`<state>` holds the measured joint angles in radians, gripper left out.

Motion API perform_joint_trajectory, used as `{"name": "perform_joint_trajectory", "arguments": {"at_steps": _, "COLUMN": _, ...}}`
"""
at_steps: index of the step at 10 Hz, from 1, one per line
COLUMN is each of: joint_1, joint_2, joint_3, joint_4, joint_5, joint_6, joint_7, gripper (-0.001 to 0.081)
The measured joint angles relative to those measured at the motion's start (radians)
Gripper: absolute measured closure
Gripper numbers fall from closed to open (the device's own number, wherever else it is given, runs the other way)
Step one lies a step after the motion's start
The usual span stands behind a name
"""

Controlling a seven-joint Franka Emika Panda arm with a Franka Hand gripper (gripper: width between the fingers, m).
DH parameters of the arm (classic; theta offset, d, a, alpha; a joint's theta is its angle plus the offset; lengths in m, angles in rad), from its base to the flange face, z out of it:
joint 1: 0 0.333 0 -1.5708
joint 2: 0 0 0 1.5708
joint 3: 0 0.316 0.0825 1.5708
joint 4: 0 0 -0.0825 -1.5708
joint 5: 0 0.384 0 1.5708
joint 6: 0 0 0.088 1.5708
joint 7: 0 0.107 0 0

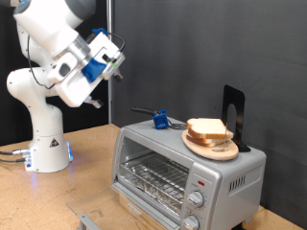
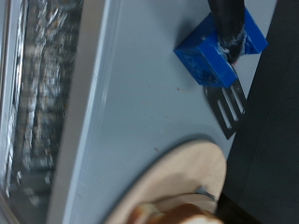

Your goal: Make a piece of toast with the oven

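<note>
The silver toaster oven (image 1: 173, 172) stands at the exterior view's right, its glass door folded down open and the wire rack showing inside. On its top lies a round wooden board (image 1: 223, 150) with the piece of toast (image 1: 206, 128), pale and untoasted, stacked with another like slice. My gripper (image 1: 117, 53) hangs in the air up and to the exterior view's left of the oven, apart from it, open and empty. In the wrist view the oven top (image 2: 140, 103), the board (image 2: 182, 182) and a brown bread edge (image 2: 168, 213) show; my fingers do not.
A blue block with a black-handled metal utensil (image 1: 160, 121) lies on the oven top left of the board; it also shows in the wrist view (image 2: 221, 51). A black stand (image 1: 234, 110) rises behind the board. Round knobs (image 1: 197, 200) are on the oven's right front.
</note>
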<state>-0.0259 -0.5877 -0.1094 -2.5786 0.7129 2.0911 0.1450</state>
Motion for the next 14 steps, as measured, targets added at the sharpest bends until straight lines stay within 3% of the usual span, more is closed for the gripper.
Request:
{"name": "perform_joint_trajectory", "arguments": {"at_steps": 2, "joint_1": 0.009, "joint_2": -0.087, "joint_3": 0.070, "joint_4": -0.056, "joint_5": 0.000, "joint_6": 0.089, "joint_7": -0.001, "gripper": -0.0004}}
{"name": "perform_joint_trajectory", "arguments": {"at_steps": 5, "joint_1": 0.015, "joint_2": -0.084, "joint_3": 0.065, "joint_4": -0.037, "joint_5": -0.012, "joint_6": 0.009, "joint_7": -0.046, "gripper": -0.0004}}
{"name": "perform_joint_trajectory", "arguments": {"at_steps": 7, "joint_1": 0.031, "joint_2": -0.116, "joint_3": 0.089, "joint_4": -0.022, "joint_5": -0.022, "joint_6": -0.006, "joint_7": -0.084, "gripper": -0.0004}}
{"name": "perform_joint_trajectory", "arguments": {"at_steps": 10, "joint_1": 0.035, "joint_2": -0.173, "joint_3": 0.174, "joint_4": -0.019, "joint_5": -0.056, "joint_6": 0.022, "joint_7": -0.088, "gripper": -0.0004}}
{"name": "perform_joint_trajectory", "arguments": {"at_steps": 14, "joint_1": 0.035, "joint_2": -0.156, "joint_3": 0.286, "joint_4": -0.020, "joint_5": -0.094, "joint_6": 0.068, "joint_7": -0.085, "gripper": -0.0004}}
